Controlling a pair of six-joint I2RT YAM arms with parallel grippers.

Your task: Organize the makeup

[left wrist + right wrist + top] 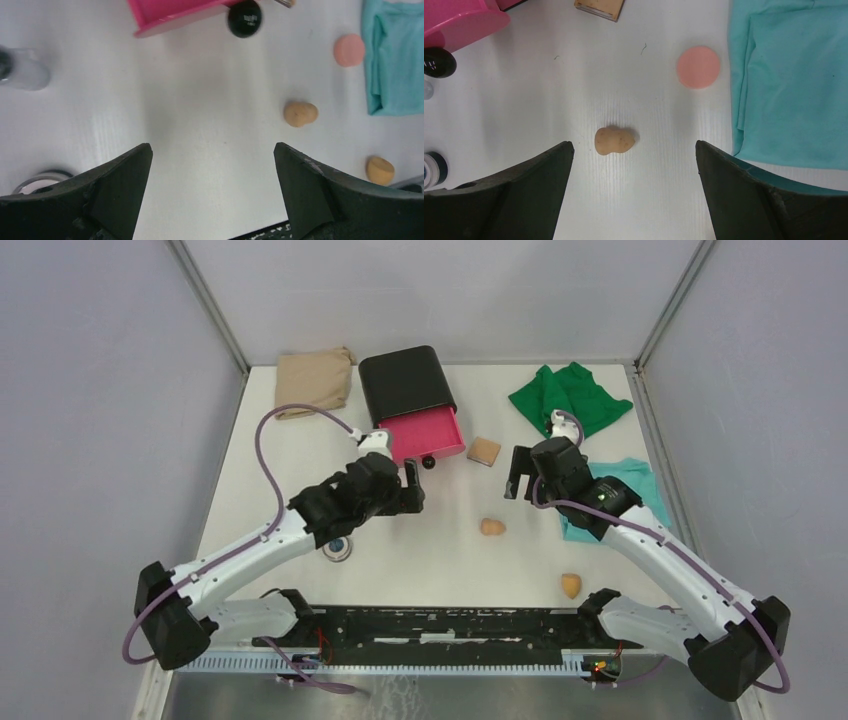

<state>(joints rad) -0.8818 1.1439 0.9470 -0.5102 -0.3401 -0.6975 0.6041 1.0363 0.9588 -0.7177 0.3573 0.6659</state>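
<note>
Hovering wide and empty: left gripper [212, 150] | right gripper [634, 147] is hanging wide, facing tan sponge [614, 141] | black knob [244, 18] is fixed to front of pink drawer [170, 15] on desk [200, 100]

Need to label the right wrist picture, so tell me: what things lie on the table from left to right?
Left to right: tan sponge → pink round piece → teal cloth.
</note>
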